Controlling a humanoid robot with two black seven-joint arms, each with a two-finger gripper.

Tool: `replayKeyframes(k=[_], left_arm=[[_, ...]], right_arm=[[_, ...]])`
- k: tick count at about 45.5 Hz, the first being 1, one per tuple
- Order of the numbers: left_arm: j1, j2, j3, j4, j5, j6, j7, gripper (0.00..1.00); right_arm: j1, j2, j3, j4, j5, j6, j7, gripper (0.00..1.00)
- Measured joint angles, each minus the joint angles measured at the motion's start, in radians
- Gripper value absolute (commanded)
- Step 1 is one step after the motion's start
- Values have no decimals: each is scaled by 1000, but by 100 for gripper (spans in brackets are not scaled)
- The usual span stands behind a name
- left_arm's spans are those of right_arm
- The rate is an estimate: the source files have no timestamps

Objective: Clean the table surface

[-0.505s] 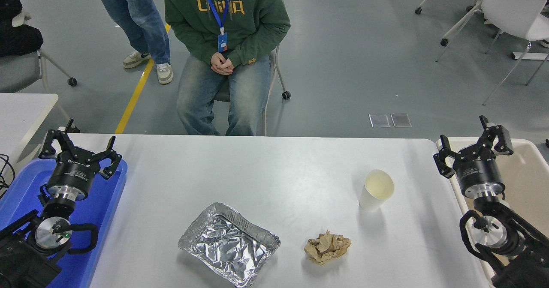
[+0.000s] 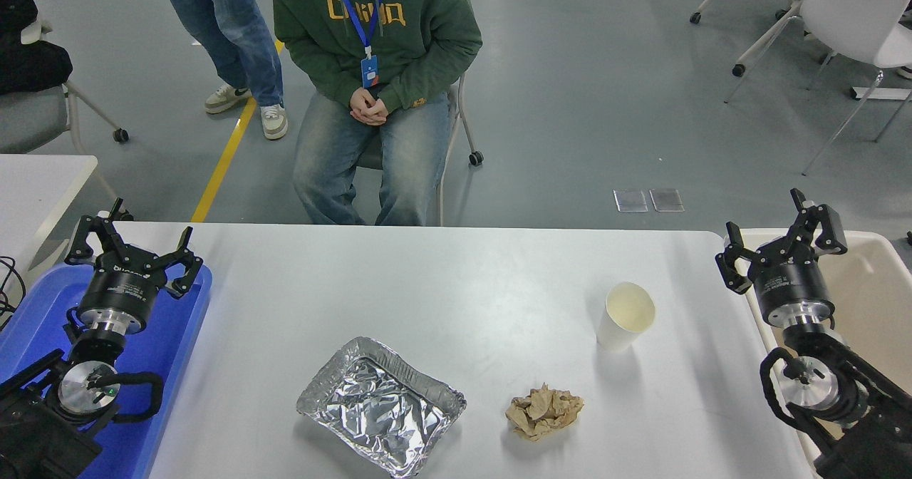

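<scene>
The table surface (image 2: 442,279) is a wide white-grey top filling the lower picture. On it lie a crinkled foil tray (image 2: 380,404) near the front, a crumpled brown paper ball (image 2: 543,411) to its right, and an upright white paper cup (image 2: 625,316) farther right. My right gripper (image 2: 780,240) hangs open over the table's right edge, apart from the cup. At the lower left my left gripper (image 2: 132,247) stands open above the blue tray, holding nothing.
A blue plastic tray (image 2: 167,351) sits at the table's left end. A cream bin (image 2: 873,294) stands beyond the right edge. A person in a green hoodie (image 2: 377,30) sits at the far side; another stands behind. A smaller white table (image 2: 35,179) is at left.
My right gripper has barely moved. The left arm and the objects on the table have not moved.
</scene>
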State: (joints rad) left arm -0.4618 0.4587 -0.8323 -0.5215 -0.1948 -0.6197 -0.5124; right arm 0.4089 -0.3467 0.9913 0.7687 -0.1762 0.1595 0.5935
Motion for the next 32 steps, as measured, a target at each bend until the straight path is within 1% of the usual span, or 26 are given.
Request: replayKeyframes(k=[32], left_arm=[[-1,0,-1,0,0,0,0,100]], right_arm=[[7,5,6,-6,1,5,0,100]])
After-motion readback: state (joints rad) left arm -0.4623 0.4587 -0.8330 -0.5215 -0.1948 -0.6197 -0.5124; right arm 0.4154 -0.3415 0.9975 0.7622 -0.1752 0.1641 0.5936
